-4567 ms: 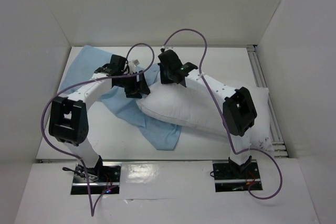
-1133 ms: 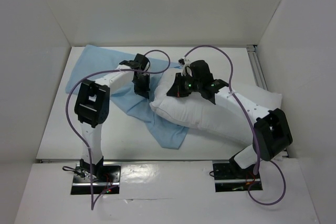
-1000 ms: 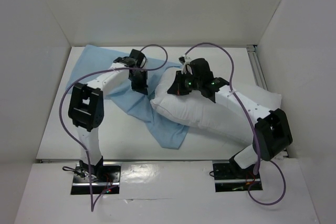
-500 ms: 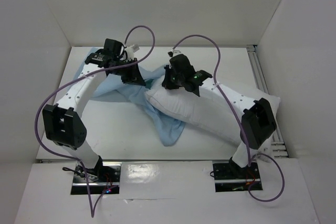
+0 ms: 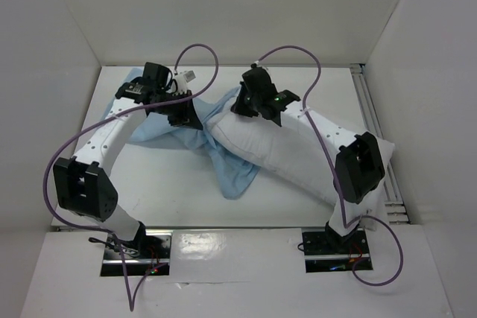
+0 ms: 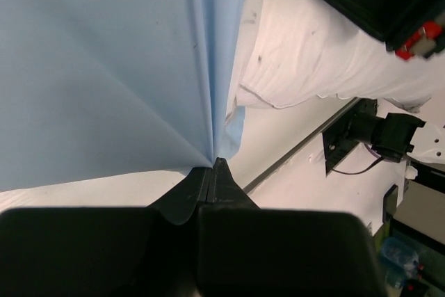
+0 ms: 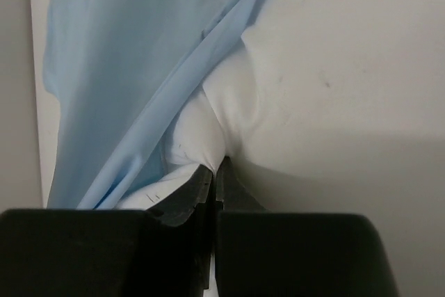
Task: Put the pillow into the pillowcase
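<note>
Seen from above, a white pillow [image 5: 298, 150] lies slantwise on the white table [image 5: 160, 176]. One end is at the far middle and the other is near the right wall. A light blue pillowcase [image 5: 227, 173] is spread, crumpled, to the pillow's left. It runs from the far left corner to the near middle and touches the pillow's left edge.

The left gripper [image 6: 212, 166] is clenched on a pinch of pillowcase cloth, just beside the pillow's far-left end. The cloth fans out from its tips in tight folds. The right gripper [image 7: 216, 166] is clamped on a bunched corner of the pillow at that same end. A blue band of pillowcase crosses this corner. It seems to lie over the pillow, though the close view does not make that certain.
</note>
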